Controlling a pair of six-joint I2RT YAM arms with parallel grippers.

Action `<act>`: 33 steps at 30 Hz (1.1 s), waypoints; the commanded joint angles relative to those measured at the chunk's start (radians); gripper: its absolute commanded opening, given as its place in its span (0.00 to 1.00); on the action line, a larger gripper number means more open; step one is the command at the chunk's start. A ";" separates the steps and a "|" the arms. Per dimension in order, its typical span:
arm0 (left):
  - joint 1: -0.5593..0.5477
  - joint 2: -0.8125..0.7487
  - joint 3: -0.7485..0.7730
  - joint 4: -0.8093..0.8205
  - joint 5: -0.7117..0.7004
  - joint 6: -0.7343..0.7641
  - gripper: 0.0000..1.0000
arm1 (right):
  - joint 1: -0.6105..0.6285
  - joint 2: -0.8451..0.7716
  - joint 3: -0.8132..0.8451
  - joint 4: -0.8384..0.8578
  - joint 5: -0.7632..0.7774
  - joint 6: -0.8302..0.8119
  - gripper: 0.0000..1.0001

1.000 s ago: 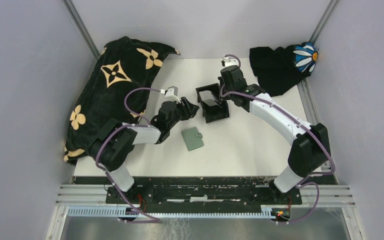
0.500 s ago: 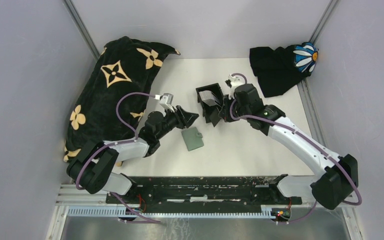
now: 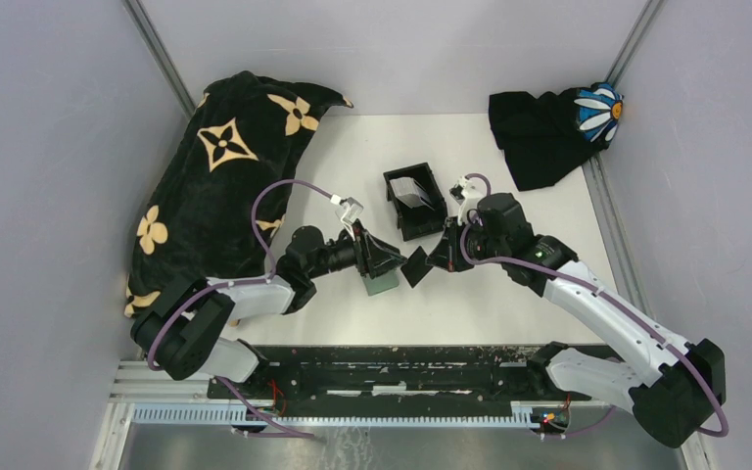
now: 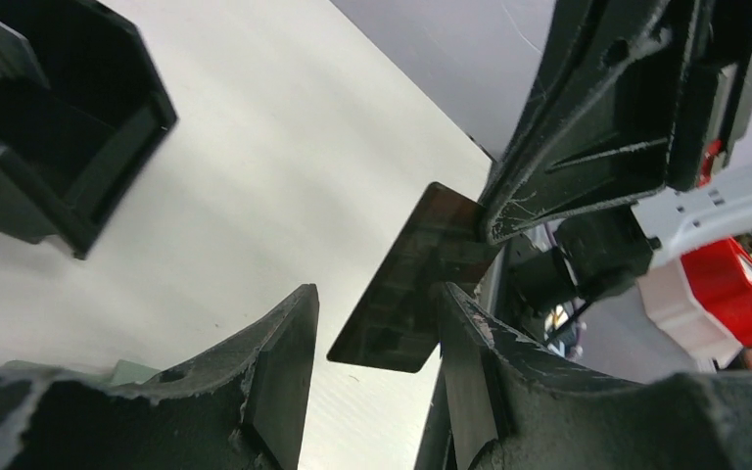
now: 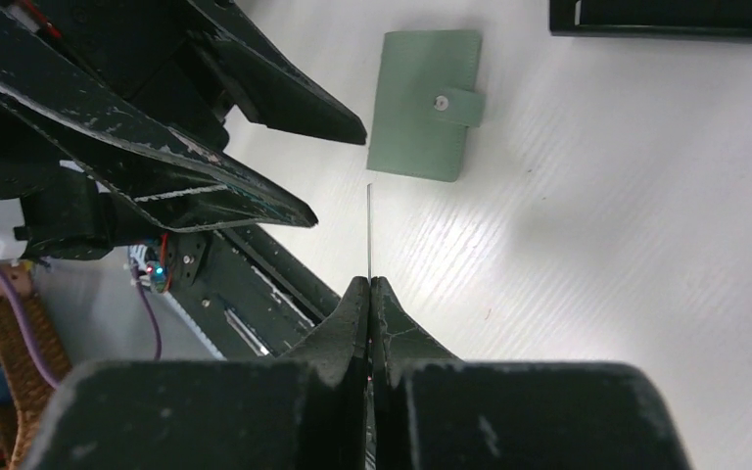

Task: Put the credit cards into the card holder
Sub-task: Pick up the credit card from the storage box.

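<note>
My right gripper [image 3: 438, 257] is shut on a dark credit card [image 3: 414, 265] and holds it above the table. The card shows edge-on as a thin line in the right wrist view [image 5: 369, 230], pinched at the gripper [image 5: 369, 286]. My left gripper [image 3: 384, 262] is open, its jaws facing the card's free end [image 4: 416, 279], which sits just ahead of the gripper [image 4: 377, 362] and close to one finger [image 4: 470, 362]. A black open box [image 3: 416, 201] stands behind, with a whitish card [image 3: 409, 191] in it.
A grey-green flat piece with a snap tab [image 5: 426, 103] lies on the table, partly under my left gripper [image 3: 382, 284]. A big black blanket with tan flowers [image 3: 215, 176] lies at the left. A black cloth with a daisy [image 3: 553, 127] lies at the back right.
My right gripper has moved from the black box toward the front with the dark card. My left gripper has moved toward the front, over the grey-green piece, to meet the card.
</note>
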 commanded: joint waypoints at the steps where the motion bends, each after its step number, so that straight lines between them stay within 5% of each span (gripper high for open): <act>1: -0.009 -0.033 -0.004 0.050 0.119 0.063 0.56 | 0.003 -0.035 -0.021 0.076 -0.083 0.042 0.01; 16: -0.012 0.034 0.022 0.052 0.221 0.091 0.52 | 0.002 0.001 -0.056 0.162 -0.181 0.104 0.01; 21: -0.011 0.073 0.030 0.098 0.278 0.068 0.39 | 0.003 0.028 -0.041 0.167 -0.182 0.101 0.01; 27: -0.011 0.098 0.034 0.137 0.317 0.042 0.04 | -0.005 0.065 -0.024 0.167 -0.170 0.088 0.01; 33: -0.006 0.117 0.040 0.165 0.322 0.017 0.03 | -0.021 0.089 -0.008 0.172 -0.147 0.076 0.05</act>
